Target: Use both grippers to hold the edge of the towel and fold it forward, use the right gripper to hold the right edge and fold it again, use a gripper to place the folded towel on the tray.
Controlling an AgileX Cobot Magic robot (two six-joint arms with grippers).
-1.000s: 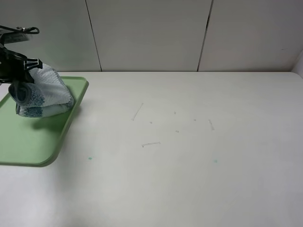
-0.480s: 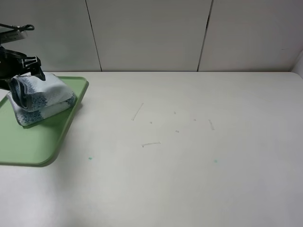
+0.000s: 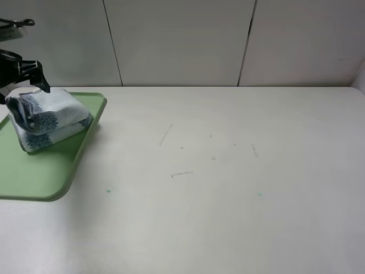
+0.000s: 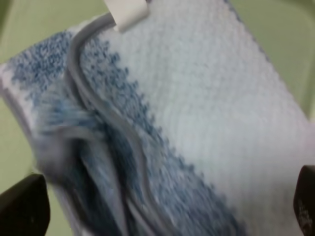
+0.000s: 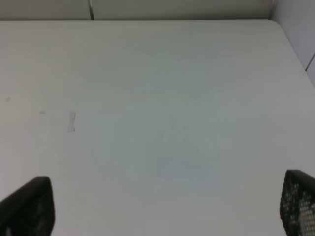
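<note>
The towel (image 3: 50, 117), folded into a thick blue-grey and white bundle, lies on the back part of the light-green tray (image 3: 40, 171) at the far left. My left gripper (image 3: 25, 84) is just above its back left end, open and off the cloth. The left wrist view fills with the towel (image 4: 211, 98), its grey hem (image 4: 98, 101) and its white tag (image 4: 127, 10). There my left gripper (image 4: 165, 204) has its tips spread wide either side of the cloth. My right gripper (image 5: 162, 204) is open and empty over bare table, and is out of the exterior view.
The white table (image 3: 228, 188) runs from the tray to the right, with only faint scuffs (image 3: 181, 173). A grey panelled wall (image 3: 182, 40) stands behind it. The tray's near part (image 3: 28, 182) is bare green.
The left gripper lowered the hanging towel onto the tray, let go and rose slightly toward the back left. The towel settled flatter.
</note>
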